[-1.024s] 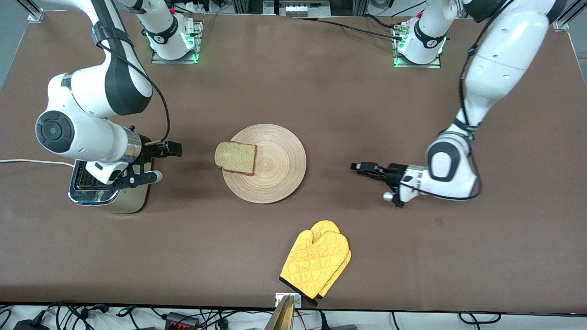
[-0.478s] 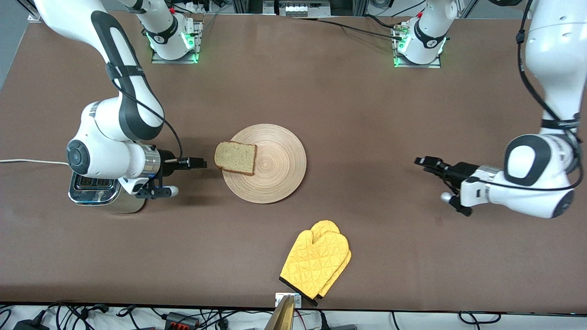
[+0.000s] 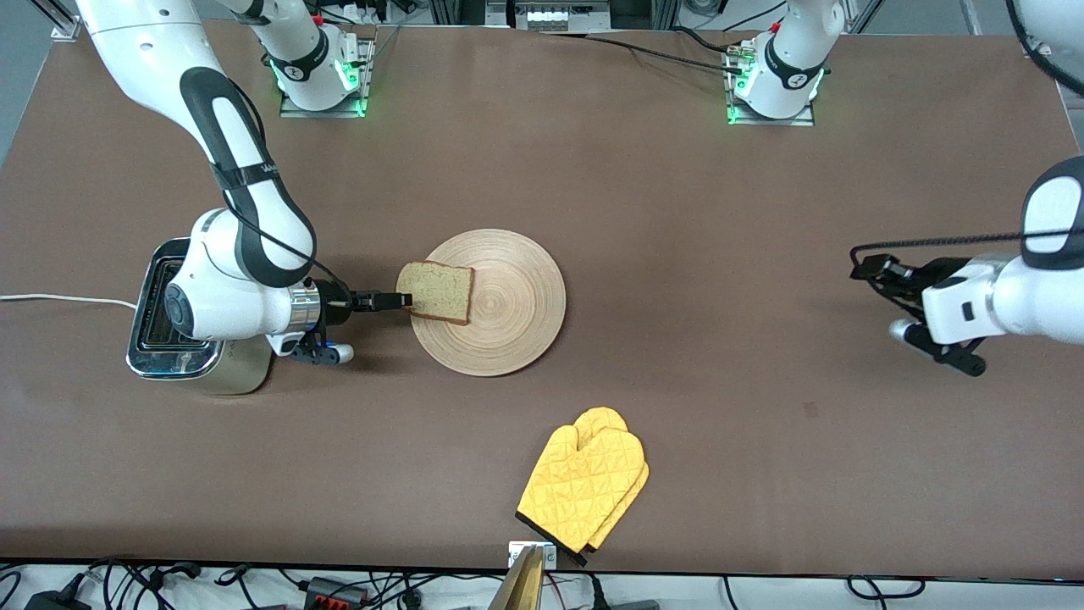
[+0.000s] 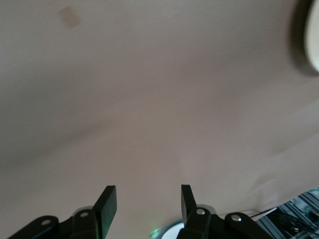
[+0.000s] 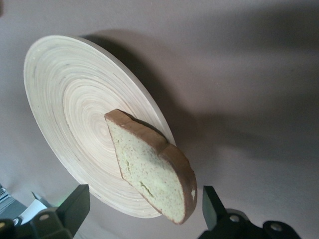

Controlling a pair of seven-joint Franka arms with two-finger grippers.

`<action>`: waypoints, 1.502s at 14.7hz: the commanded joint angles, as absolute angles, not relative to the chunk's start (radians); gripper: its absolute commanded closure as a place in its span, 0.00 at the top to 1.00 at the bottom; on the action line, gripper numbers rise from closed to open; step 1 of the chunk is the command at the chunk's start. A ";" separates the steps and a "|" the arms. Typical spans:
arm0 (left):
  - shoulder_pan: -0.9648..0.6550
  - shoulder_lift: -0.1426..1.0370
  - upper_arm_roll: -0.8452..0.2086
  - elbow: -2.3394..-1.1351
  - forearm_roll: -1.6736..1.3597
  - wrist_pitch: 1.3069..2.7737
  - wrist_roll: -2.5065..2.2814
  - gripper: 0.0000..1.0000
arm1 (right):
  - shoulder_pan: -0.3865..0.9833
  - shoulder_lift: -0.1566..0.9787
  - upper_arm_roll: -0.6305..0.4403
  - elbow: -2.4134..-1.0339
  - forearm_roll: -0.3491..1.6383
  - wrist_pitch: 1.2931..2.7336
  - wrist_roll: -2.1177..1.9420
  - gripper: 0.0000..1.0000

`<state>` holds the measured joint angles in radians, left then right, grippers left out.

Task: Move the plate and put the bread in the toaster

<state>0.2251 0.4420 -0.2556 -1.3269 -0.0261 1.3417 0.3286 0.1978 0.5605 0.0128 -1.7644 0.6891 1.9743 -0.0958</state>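
The bread (image 3: 436,291) lies on the edge of the wooden plate (image 3: 508,313), overhanging it toward the right arm's end of the table. My right gripper (image 3: 398,300) is open and above the bread. In the right wrist view its fingers (image 5: 75,204) stand on either side of the bread's (image 5: 154,169) overhanging end, with the plate (image 5: 70,94) under the rest of the slice. The toaster (image 3: 161,360) stands at the right arm's end, partly hidden by that arm. My left gripper (image 3: 868,271) is open and empty (image 4: 147,199) over bare table at the left arm's end.
A yellow quilted oven mitt (image 3: 584,479) lies near the table's front edge, nearer to the front camera than the plate. The toaster's white cord (image 3: 59,298) runs off the table's end. A sliver of the plate (image 4: 314,40) shows in the left wrist view.
My right gripper has moved from over the toaster to the bread's overhanging end. My left arm has drawn back from near the plate toward its own end of the table.
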 commanded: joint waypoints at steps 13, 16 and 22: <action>0.149 0.070 -0.195 -1.591 0.114 1.463 0.238 1.00 | 0.207 0.607 0.017 -1.796 0.746 1.982 -0.149 0.99; 0.158 -0.012 -0.190 -1.677 0.055 1.534 0.230 1.00 | 0.209 0.612 0.015 -1.795 0.746 1.977 -0.149 0.91; 0.153 -0.043 -0.086 -1.683 -0.055 1.536 0.062 1.00 | 0.210 0.612 0.015 -1.787 0.744 1.965 -0.150 0.47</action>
